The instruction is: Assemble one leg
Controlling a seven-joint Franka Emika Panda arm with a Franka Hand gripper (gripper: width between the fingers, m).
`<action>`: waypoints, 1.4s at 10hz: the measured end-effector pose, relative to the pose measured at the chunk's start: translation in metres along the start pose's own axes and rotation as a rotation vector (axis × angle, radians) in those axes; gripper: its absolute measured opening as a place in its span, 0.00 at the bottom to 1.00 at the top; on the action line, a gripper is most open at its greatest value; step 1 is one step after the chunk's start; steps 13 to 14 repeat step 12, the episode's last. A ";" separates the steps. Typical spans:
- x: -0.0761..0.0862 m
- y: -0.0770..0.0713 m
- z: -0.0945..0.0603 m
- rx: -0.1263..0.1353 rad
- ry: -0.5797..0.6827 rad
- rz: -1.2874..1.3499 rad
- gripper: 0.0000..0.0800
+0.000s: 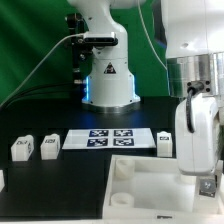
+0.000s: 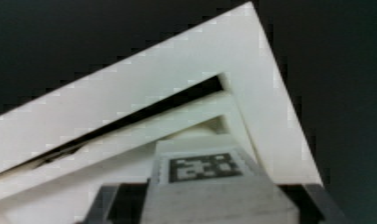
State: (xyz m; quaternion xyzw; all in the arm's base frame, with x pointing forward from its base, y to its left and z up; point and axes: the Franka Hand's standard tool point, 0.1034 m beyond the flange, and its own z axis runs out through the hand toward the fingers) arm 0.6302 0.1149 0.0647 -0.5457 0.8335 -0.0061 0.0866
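Note:
In the wrist view my gripper is shut on a leg, a small white block with a black-and-white tag on its face. Dark fingers press on both its sides. Beyond it lies the large white square piece, seen by one corner with a slot. In the exterior view the gripper hangs over the square piece at the right; the held leg is mostly in view there. Three more legs stand on the table: two at the left and one beside the marker board.
The marker board lies flat at the table's middle. The robot's base stands behind it with cables. Another small white part shows at the exterior view's left edge.

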 end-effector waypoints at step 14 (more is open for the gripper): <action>-0.018 0.000 -0.012 0.014 -0.020 -0.066 0.81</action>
